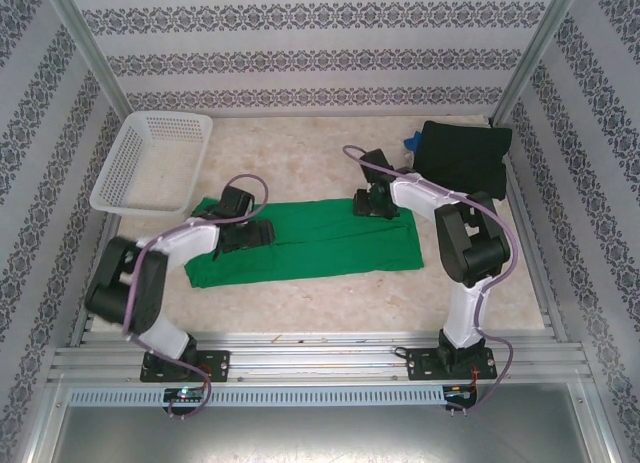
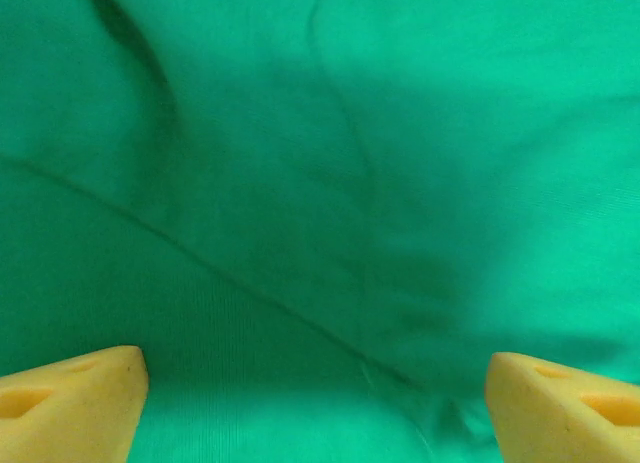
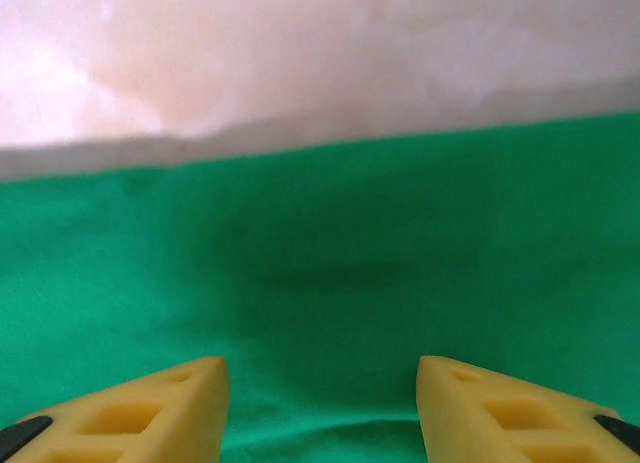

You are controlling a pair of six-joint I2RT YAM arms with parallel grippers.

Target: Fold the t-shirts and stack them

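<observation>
The green shirt lies mid-table as a long folded band. The left gripper hangs open over its 9 o'clock end and the right gripper open at its 1 o'clock edge, likely placed for the next fold. The black shirt sits folded at 2 o'clock, probably the stack's base.

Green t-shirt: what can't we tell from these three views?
- Top external: the left gripper and right gripper cover the green t-shirt beneath them, so fingertip contact with the cloth is hidden.
- Left wrist: the cloth is blurred and cut off by every frame edge, so which part of the shirt this is stays unclear.
- Top external: the black t-shirt hides most of a blue cloth behind it. The layer count is too small to tell.
</observation>
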